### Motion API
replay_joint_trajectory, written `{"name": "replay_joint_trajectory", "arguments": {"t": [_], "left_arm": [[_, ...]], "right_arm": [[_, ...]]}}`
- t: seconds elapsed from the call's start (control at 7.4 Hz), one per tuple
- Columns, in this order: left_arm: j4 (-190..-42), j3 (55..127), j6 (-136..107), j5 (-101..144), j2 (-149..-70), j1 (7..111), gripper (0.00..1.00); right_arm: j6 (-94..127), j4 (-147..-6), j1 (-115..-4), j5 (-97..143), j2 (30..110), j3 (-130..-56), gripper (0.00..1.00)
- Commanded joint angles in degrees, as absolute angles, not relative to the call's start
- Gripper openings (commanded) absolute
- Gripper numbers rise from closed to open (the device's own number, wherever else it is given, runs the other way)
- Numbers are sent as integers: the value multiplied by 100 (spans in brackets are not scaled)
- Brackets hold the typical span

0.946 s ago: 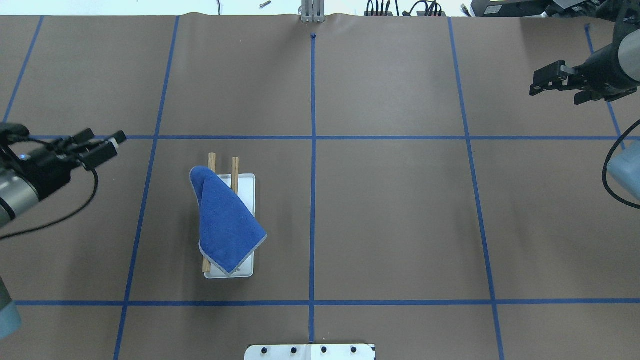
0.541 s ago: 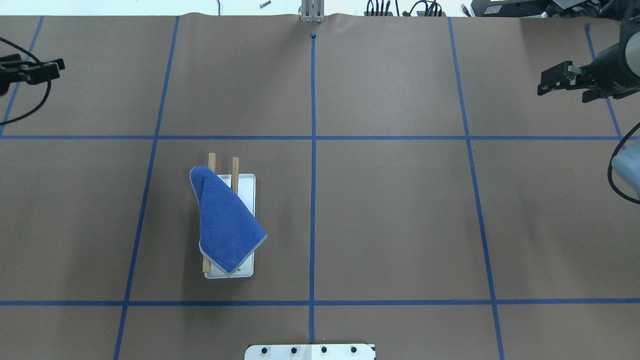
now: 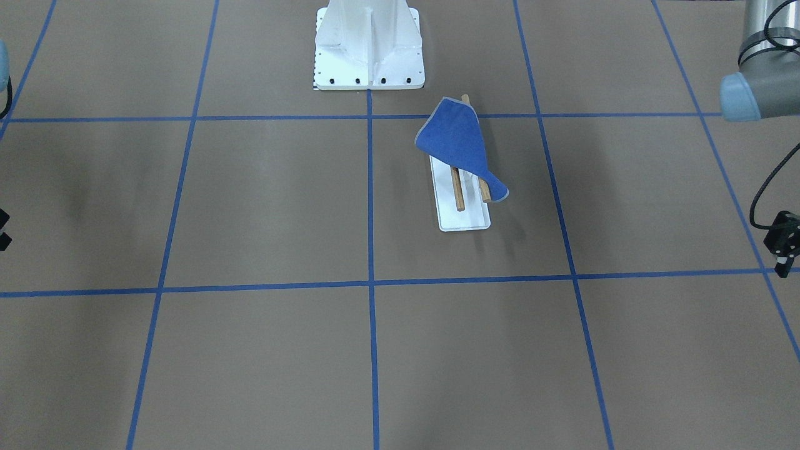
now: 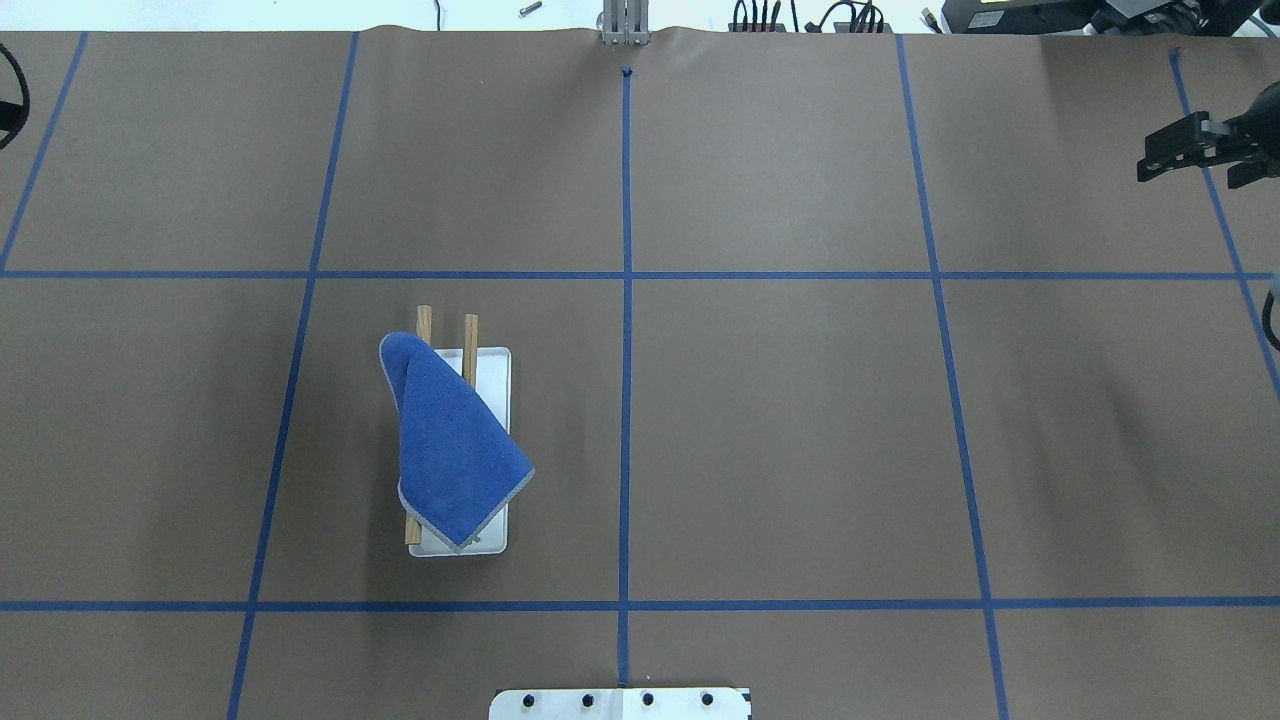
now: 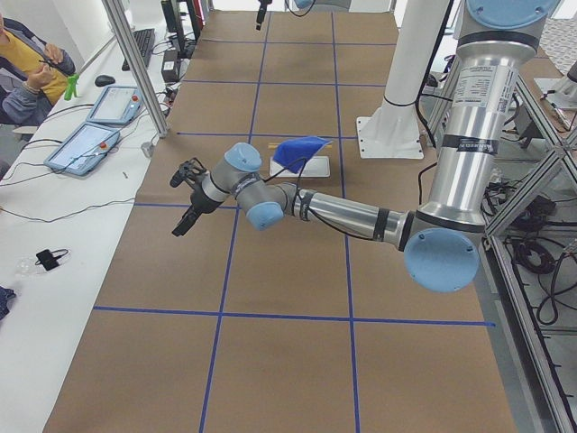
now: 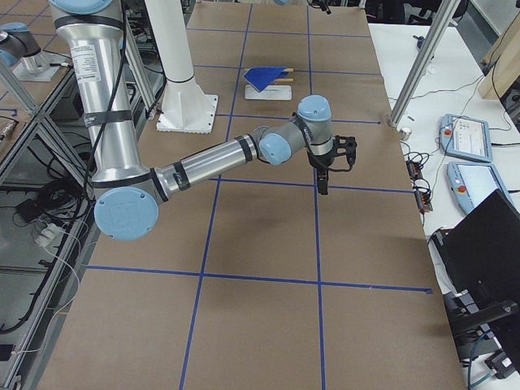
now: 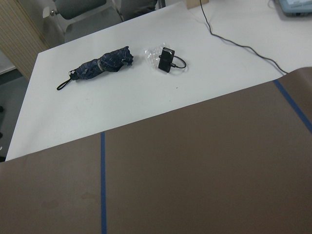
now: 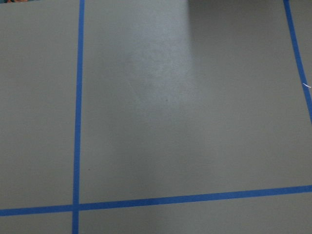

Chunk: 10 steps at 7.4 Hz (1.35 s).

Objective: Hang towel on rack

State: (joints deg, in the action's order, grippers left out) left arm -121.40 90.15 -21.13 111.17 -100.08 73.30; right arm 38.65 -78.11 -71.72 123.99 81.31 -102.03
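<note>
The blue towel (image 4: 452, 450) hangs draped over the rack's two brown wooden rods (image 4: 470, 340), left of the table's middle, with one corner trailing over the white base (image 4: 496, 372). In the front-facing view the towel (image 3: 459, 140) covers the rods' far half. My left gripper (image 3: 784, 250) is far off at the table's left edge, out of the overhead view. In the left exterior view (image 5: 178, 200) its fingers stand apart and empty. My right gripper (image 4: 1190, 170) is open and empty at the far right edge.
The big white bolted pedestal (image 3: 369, 44) stands at the robot's side of the table. A white side table in the left wrist view holds a folded umbrella (image 7: 100, 66) and a bagged black device (image 7: 163, 58). Blue tape lines grid the brown table.
My left gripper has pulled back leftward and away until it left the overhead view. My right gripper has moved further right. The towel and rack have not moved.
</note>
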Motion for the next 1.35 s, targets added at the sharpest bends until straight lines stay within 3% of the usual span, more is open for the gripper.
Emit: {"name": "replay_joint_trajectory", "arguments": {"t": [0.0,0.41,1.22], "left_arm": [[-10799,8974,-1696,12781,-10089,7846,98],[-9750,9009,-969,13640,-10064,8253,98],[-9658,9360,-984,13606,-9571,8235,98]], "right_arm": [[3027,-7831,-7609,12682,8139,-9767,100],[1858,-7857,-8172,13348,8130,-8993,100],[1819,-7857,-8200,13439,8095,-8938,100]]}}
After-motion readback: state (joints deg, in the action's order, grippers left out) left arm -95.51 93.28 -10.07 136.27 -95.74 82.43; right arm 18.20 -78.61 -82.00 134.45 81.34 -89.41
